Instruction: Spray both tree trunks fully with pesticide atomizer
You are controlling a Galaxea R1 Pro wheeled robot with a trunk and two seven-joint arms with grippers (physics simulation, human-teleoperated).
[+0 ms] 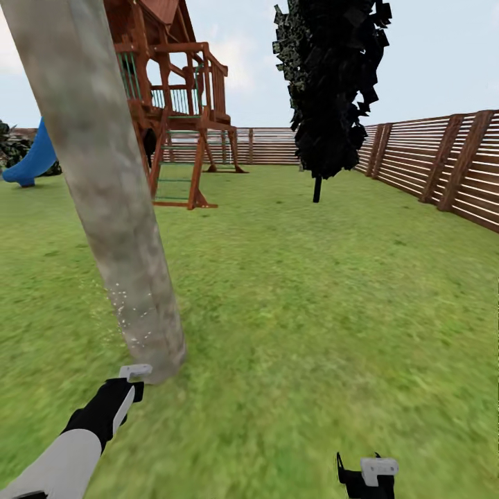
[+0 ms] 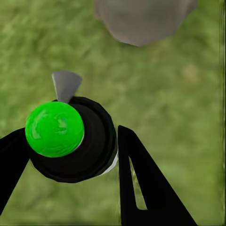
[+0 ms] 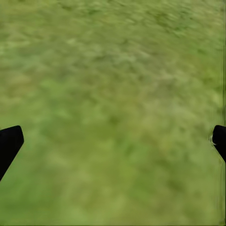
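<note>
- The pesticide atomizer is gripped by the left gripper: in the left wrist view its black round body with green cap sits between the two black fingers, which are closed against its sides.
- A grey nozzle projects from the atomizer's body toward the base of the tree trunk; the aim is judged deliberate, so that spray lands on the bark.
- In the head view the left gripper is held low, just beside the foot of the near tree trunk, where it meets the lawn.
- Fine pale specks are seen on and beside the lower trunk; these are judged to be spray droplets, so spraying appears under way on the lowest part.
- The upper trunk shows no such specks; coverage is judged incomplete.
- The right gripper is kept low over grass with its fingers spread wide and nothing between them, likely parked out of the way.
- A second thick trunk is not identified; a narrow dark-foliaged tree, a wooden playset, a blue slide and a slatted fence are noted beyond.
</note>
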